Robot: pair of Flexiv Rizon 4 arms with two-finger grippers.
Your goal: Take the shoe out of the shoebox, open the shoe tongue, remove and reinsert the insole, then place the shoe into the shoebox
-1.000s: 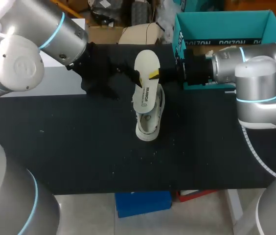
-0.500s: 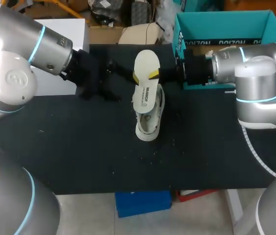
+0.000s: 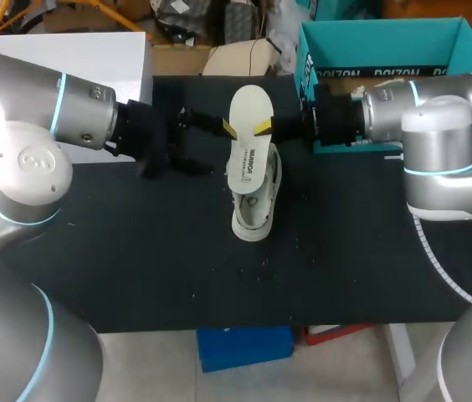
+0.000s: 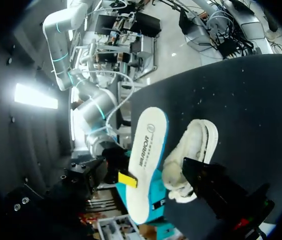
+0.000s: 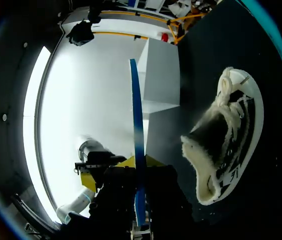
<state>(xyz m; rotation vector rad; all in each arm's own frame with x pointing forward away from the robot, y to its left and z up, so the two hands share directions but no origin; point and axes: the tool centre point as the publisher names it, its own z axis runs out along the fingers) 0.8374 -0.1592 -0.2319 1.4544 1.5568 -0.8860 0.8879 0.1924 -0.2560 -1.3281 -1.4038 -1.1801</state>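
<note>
A white insole (image 3: 249, 134) is held flat above the white shoe (image 3: 255, 201), which lies at the middle of the black table (image 3: 135, 251). My right gripper (image 3: 263, 127) comes in from the right and is shut on the insole's edge. In the right wrist view the insole (image 5: 137, 125) shows as a thin blue-white blade between the yellow tips of the right gripper (image 5: 137, 167), with the shoe (image 5: 228, 135) beside it. My left gripper (image 3: 211, 142) stands open just left of the insole, holding nothing. One black finger (image 4: 216, 187) of it reaches toward the shoe (image 4: 191, 155) and insole (image 4: 146, 160).
The teal shoebox (image 3: 387, 42) stands open at the back right, behind my right arm. A white box (image 3: 69, 50) sits at the back left corner. Small crumbs lie scattered on the table in front of the shoe.
My left arm has drawn back to the left, its open gripper easing slightly away from the insole. The right gripper, insole and shoe have stayed put.
</note>
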